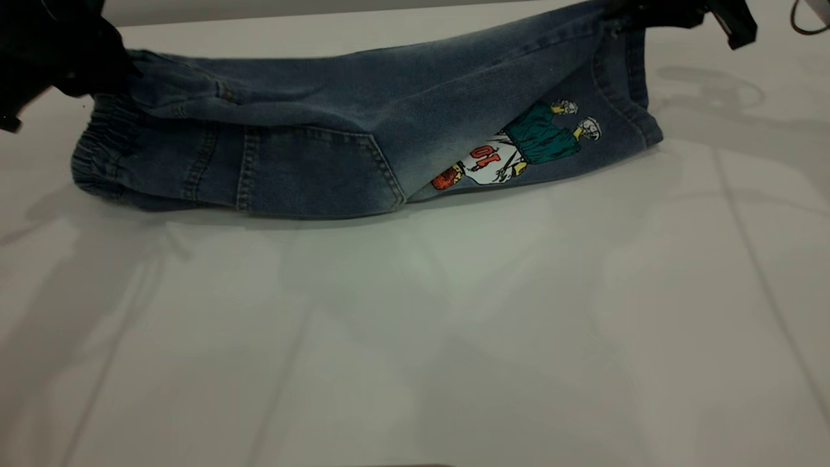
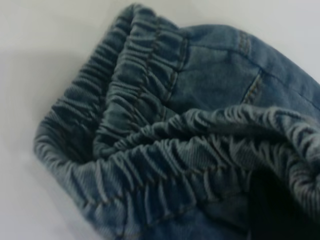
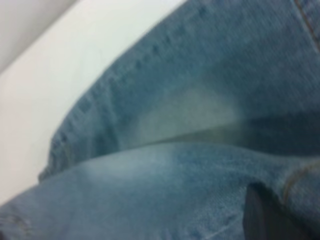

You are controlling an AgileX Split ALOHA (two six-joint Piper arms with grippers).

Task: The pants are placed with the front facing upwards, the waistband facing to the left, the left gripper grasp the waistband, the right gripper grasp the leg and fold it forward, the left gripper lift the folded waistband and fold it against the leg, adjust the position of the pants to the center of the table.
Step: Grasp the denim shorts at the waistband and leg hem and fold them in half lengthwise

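1. Exterior view: the pants [image 1: 337,130] lie across the far part of the table [image 1: 415,337], folded lengthwise, with the waistband [image 1: 97,155] at the left end and the cartoon print [image 1: 519,149] showing near the right end. The left gripper [image 1: 58,58] is at the upper left, touching the cloth by the waistband. The right gripper [image 1: 674,13] is at the upper right, holding the leg end lifted off the table.
2. Left wrist view: the gathered waistband [image 2: 165,155] fills the picture, doubled over itself. A dark finger [image 2: 280,210] lies against it, so the left gripper appears clenched on the waistband.
3. Right wrist view: faded denim [image 3: 200,115] lies close in front, the table [image 3: 45,100] beyond. A dark fingertip [image 3: 265,215] presses into the cloth, gripping the leg.
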